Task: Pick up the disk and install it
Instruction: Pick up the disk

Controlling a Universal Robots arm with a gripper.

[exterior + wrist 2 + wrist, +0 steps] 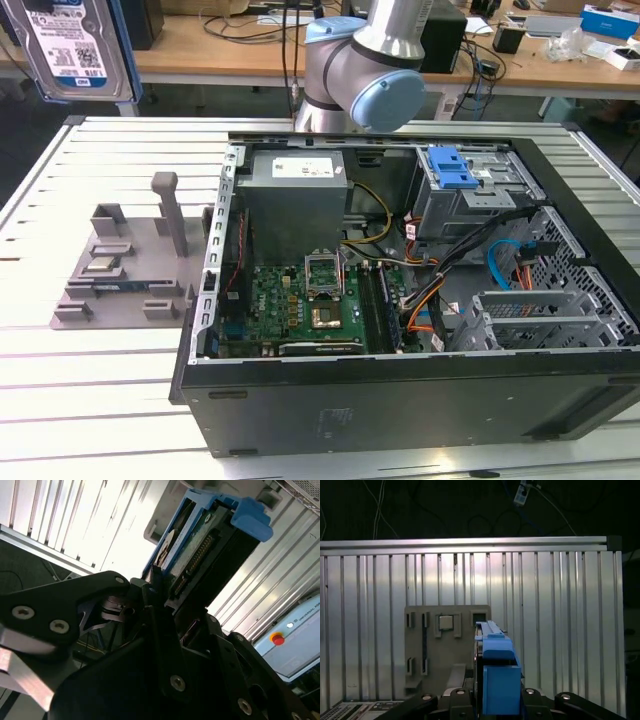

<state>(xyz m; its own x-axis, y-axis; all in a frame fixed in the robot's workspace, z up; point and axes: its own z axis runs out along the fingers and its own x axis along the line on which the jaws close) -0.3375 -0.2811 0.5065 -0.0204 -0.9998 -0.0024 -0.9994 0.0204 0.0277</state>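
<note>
While gripper [493, 697] clamps disk [80, 55] by blue carrier [498, 677], arm [372, 60] holds it high over grey fixture [437, 647]; barcoded label [68, 35] faces exterior camera.

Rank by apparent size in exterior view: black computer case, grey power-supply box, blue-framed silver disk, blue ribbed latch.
1. Black metal computer case
2. Grey metal power-supply box, blue-framed silver disk: alike, disk cropped at the edge, unranked
3. Blue ribbed plastic latch
</note>
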